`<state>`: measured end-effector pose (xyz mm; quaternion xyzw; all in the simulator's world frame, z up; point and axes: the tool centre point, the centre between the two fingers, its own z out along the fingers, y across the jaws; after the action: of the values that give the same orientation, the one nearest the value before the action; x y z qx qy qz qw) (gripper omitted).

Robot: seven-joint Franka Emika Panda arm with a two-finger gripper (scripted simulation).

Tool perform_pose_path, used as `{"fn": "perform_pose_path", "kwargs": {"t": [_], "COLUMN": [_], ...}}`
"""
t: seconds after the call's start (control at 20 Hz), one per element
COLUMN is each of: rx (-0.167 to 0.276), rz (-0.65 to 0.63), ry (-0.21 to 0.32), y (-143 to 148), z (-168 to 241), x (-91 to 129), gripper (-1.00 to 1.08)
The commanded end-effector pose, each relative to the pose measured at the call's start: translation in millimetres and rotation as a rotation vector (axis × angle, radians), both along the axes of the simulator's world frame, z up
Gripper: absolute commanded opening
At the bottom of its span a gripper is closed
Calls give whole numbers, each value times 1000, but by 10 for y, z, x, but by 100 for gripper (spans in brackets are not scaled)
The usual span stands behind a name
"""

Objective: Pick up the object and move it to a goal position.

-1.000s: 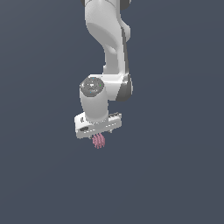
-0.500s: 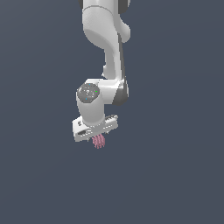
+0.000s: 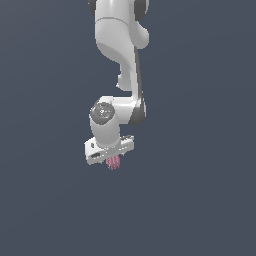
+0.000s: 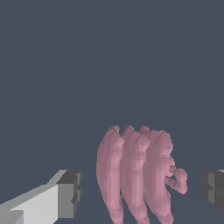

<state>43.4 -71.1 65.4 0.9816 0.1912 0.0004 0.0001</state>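
From the exterior view I see the arm (image 3: 122, 55) reaching down from the top centre of the frame, its white gripper (image 3: 113, 161) sitting a little left of centre and just below the middle. The pink object (image 3: 113, 162) pokes out directly beneath the gripper body, small against it. Nothing else shows on the plain dark grey floor (image 3: 200, 200), and I see no goal marker in either picture.

In the wrist view the object (image 4: 135, 175) fills the lower centre of the frame, a cluster of ridged pink lobes standing side by side with a small knobbly spur on one flank. The grey finger pads (image 4: 70, 193) sit at the lower left and the lower right edge, with clear dark gaps between each pad and the lump. So the fingers stand apart, on either side of the object and not touching it.

I judge the step in hand to be the grasp. To do it well I want the pads level with the widest part of the lobes before squeezing, since the ridged surface could let a high or shallow grip slip off. The object looks nearer one pad than the other, so I would centre the hand first, otherwise the nearer finger may push the lump sideways. I cannot tell from these views whether the fingertips are low enough.
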Motion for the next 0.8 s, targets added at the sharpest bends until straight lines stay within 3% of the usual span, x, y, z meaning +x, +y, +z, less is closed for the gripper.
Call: {"fn": "perform_pose_path", "kwargs": {"t": [0.0,0.35,0.4,0.75], "rx": [0,0,0,0], "rz": [1,2,2,2], "ry": [1,1,1,1], "y": [2,-2,-2,-2], "z": [-132,-242,-242,-242], "x": [-7,6,6,6], "gripper": [100,100,-100,-100]}}
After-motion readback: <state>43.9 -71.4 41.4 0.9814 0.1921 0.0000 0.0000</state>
